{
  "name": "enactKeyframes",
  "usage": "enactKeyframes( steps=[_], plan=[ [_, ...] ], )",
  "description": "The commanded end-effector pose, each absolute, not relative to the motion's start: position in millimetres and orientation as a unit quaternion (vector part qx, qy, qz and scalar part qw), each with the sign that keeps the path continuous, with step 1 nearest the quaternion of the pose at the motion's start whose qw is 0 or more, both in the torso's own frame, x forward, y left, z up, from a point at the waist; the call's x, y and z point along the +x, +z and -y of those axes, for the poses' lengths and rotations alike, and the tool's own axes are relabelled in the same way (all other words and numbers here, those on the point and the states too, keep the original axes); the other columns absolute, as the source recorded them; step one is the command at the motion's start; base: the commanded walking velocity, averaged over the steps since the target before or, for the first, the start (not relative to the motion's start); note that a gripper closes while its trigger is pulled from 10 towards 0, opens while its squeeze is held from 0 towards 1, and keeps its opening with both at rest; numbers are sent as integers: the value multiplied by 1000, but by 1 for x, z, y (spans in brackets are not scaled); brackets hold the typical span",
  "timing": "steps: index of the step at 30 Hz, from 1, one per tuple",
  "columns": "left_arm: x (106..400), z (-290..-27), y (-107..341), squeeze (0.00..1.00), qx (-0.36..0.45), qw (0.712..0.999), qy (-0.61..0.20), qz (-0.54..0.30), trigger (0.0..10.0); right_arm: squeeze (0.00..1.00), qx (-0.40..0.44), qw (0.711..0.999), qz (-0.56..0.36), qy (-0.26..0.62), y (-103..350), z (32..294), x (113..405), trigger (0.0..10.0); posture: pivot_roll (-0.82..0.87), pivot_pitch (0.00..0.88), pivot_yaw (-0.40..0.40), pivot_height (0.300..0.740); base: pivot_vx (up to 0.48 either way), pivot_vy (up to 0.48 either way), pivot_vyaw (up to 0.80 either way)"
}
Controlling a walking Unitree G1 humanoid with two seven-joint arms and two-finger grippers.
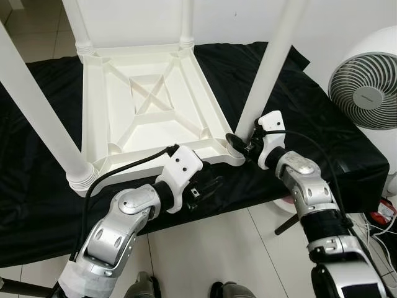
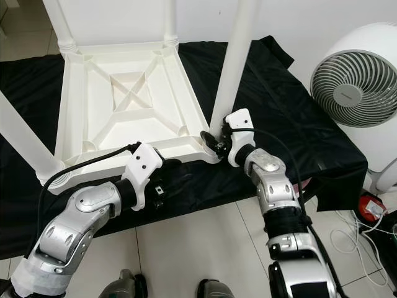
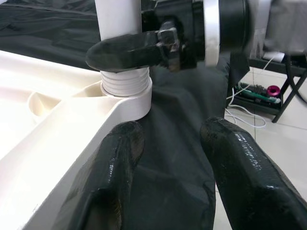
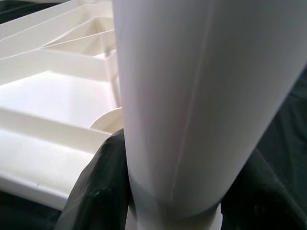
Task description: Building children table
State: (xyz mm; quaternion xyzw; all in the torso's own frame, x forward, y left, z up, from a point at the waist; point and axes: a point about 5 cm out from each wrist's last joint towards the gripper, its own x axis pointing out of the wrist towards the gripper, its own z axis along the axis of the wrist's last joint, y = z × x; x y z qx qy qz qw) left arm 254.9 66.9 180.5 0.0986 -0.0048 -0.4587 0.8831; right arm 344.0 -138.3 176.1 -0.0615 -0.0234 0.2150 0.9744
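Note:
A white plastic children's table (image 1: 149,105) lies upside down on a black cloth (image 1: 310,112), its legs pointing up. My right gripper (image 1: 239,144) is shut on the near right leg (image 1: 273,62), just above the threaded base where the leg meets the corner socket (image 3: 127,88). In the right wrist view the leg (image 4: 201,96) stands between the two black fingers (image 4: 96,191). My left gripper (image 1: 208,186) is open and holds nothing. It sits just in front of the table's near edge, left of that corner, with cloth showing between its fingers (image 3: 115,163).
A white floor fan (image 1: 366,81) stands at the right, close to the right arm. Cables and small items lie on the tiled floor at the far right (image 1: 384,217). The near left leg (image 1: 37,112) rises beside the left arm. My feet (image 1: 142,288) stand on the tiles.

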Motion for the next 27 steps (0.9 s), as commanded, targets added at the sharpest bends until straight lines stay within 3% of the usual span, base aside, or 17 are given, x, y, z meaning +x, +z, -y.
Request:
enactKeyframes(
  steps=[1, 3, 5, 13, 14, 21, 24, 25, 26, 27],
  plan=[
    [255, -65, 177, 0, 96, 881, -463, -5, 10000, 0, -66, 981, -3, 184, 168, 146, 343, 10000, -59, 97, 2, 740, 0, 0, 0],
    [256, -66, 176, 0, 98, 880, -464, -7, 10000, 0, -34, 995, 4, 92, 165, 136, 335, 10000, -64, 96, 7, 740, 0, 0, 0],
    [256, -65, 176, 0, 99, 879, -465, -7, 10000, 0, -16, 998, 6, 63, 164, 129, 332, 10000, -65, 94, 9, 740, 0, 0, 0],
    [257, -65, 176, 0, 101, 879, -466, -7, 10000, 0, 20, 997, 6, 75, 164, 112, 326, 10000, -58, 89, 1, 740, 0, 0, 0],
    [257, -65, 176, 0, 101, 880, -465, -7, 10000, 1000, 25, 995, 8, 100, 166, 111, 326, 10000, -58, 89, 1, 740, 0, 0, 0],
    [257, -65, 176, 0, 101, 880, -464, -6, 10000, 1000, 13, 991, 19, 134, 173, 117, 328, 10000, -53, 83, -8, 740, 0, 0, 0],
    [258, -65, 177, 0, 100, 883, -459, -4, 10000, 1000, -11, 981, 10, 195, 178, 139, 334, 10000, -46, 81, -13, 740, 0, 0, 0],
    [258, -66, 178, 0, 100, 883, -458, -4, 10000, 255, -25, 979, 9, 204, 180, 145, 336, 10000, -44, 82, -14, 740, 0, 0, 0],
    [258, -66, 178, 0, 100, 883, -458, -4, 10000, 255, -25, 979, 9, 204, 180, 145, 336, 10000, -44, 82, -14, 740, 0, 0, 0],
    [258, -66, 177, 0, 100, 884, -457, -4, 10000, 0, -47, 972, 7, 230, 180, 151, 338, 10000, -44, 82, -14, 740, 0, 0, 0]
  ],
)
